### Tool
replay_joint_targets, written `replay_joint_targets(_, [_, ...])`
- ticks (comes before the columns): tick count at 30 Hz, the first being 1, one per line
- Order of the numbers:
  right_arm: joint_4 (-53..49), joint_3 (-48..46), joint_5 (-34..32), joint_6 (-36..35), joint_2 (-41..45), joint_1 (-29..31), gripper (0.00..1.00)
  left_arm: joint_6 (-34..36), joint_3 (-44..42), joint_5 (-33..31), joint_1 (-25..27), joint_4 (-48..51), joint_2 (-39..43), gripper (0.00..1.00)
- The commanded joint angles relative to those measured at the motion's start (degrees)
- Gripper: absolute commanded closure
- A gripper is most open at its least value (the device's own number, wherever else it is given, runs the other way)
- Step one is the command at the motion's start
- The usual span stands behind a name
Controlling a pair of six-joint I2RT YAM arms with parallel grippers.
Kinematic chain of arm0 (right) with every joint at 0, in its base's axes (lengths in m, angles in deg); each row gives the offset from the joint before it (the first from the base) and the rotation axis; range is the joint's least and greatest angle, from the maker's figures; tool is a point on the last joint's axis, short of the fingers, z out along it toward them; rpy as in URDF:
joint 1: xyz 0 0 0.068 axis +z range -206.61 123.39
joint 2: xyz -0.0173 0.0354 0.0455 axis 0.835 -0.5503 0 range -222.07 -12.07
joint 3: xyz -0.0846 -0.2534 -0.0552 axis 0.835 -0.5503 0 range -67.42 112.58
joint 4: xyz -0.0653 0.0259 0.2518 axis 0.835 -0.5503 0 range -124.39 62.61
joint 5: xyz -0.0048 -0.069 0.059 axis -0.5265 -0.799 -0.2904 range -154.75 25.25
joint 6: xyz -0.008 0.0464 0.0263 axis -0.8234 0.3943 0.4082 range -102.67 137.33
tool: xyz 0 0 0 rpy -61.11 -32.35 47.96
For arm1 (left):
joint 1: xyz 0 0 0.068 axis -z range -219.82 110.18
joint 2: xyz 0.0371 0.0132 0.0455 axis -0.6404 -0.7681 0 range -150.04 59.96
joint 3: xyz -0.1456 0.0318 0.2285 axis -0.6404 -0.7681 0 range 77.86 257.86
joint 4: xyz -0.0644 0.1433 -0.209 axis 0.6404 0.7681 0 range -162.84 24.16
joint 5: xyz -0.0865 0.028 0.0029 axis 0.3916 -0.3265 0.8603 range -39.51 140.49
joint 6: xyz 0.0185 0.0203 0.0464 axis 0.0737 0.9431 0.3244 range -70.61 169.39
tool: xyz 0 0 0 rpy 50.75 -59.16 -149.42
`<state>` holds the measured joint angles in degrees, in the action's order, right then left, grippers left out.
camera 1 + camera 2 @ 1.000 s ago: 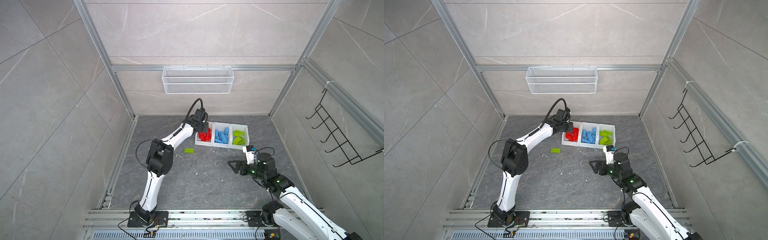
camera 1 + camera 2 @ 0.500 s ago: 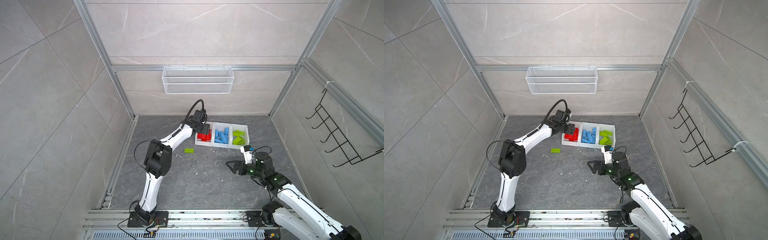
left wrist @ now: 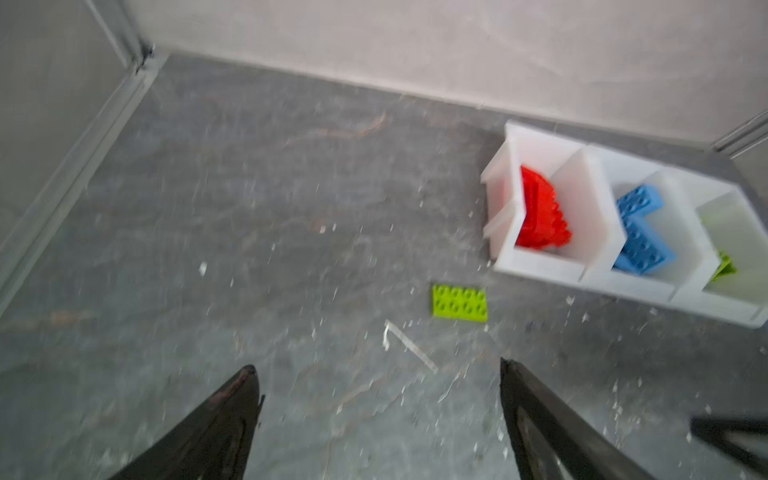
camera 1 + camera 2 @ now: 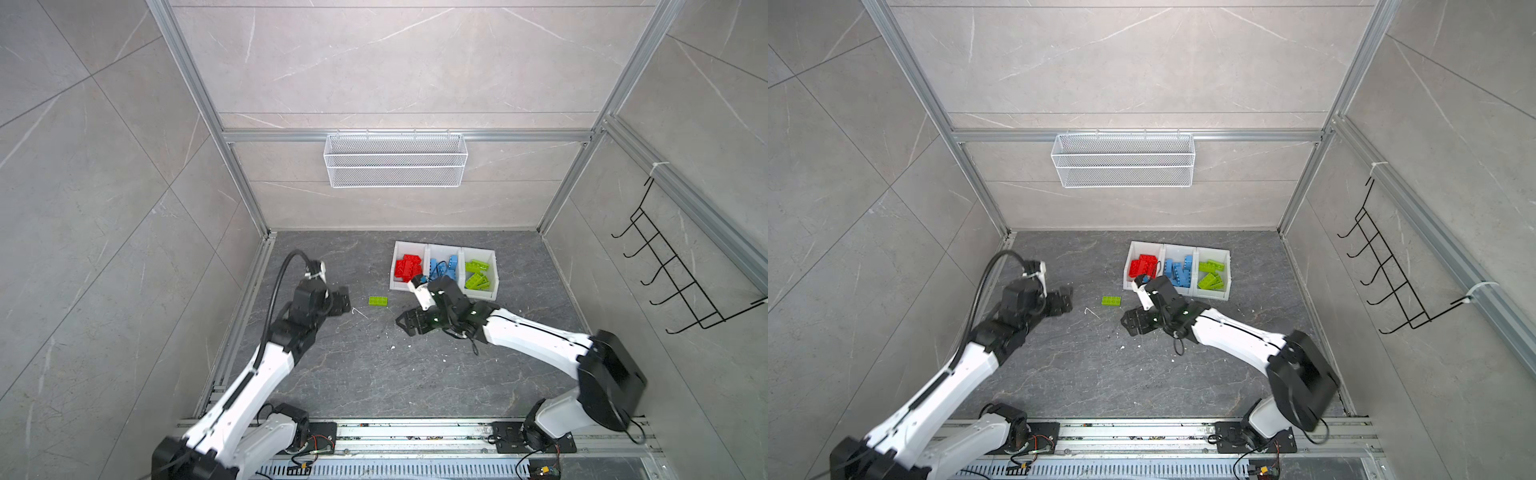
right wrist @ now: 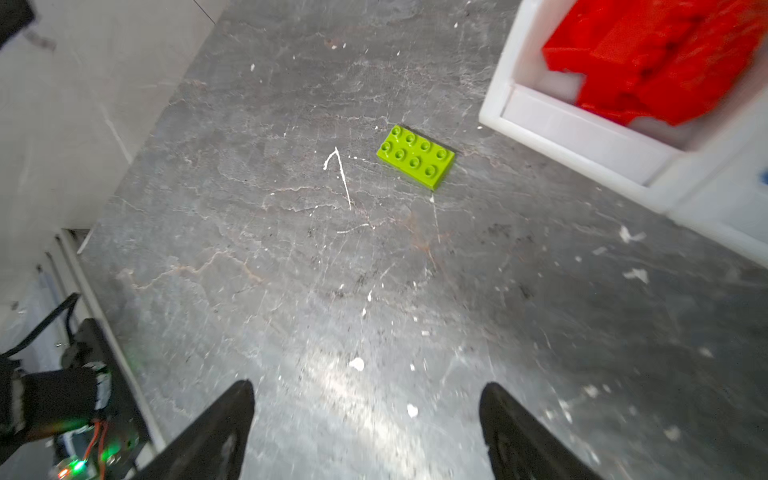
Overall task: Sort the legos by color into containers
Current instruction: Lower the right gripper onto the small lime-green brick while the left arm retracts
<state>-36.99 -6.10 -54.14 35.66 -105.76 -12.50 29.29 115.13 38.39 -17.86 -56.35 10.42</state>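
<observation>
Lego (image 5: 415, 157), lime, studded, seemingly plastic, flat on veined grey floor (image 5: 374, 291); left fingers (image 3: 216, 428) and right fingers (image 5: 216, 436) spread.

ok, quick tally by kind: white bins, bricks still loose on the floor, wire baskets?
White bins: 3, joined in a row
Loose lime green brick: 1, flat on the floor
Wire basket: 1
Total: 5
</observation>
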Motion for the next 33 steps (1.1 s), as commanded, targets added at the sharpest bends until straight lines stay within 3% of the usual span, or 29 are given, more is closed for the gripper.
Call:
replay_joint_targets(1, [-0.8,7.3,-1.8,-2.6,-8.0,0.5,0.13,-4.2,-6.2,-2.5,0.4,4.3,11.2,0.05])
replay_joint_targets(5, [-3.3,15.4,-2.2,-3.9,-16.0,0.5,0.12,-4.1,-10.1,-4.0,0.4,10.2,23.1,0.02])
replay_joint_targets(8, [-4.6,20.2,-2.3,-4.3,-21.2,0.5,0.12,-3.3,-10.9,-3.6,0.4,10.5,26.3,0.01])
replay_joint_targets(22, [-11.9,40.7,-3.3,-7.6,-38.2,0.5,0.11,-2.2,-9.0,-4.8,0.4,10.5,20.3,0.02])
replay_joint_targets(33, [-15.3,45.7,-5.0,-8.7,-41.1,0.5,0.11,-2.9,-10.0,-6.4,0.4,10.9,23.7,0.01])
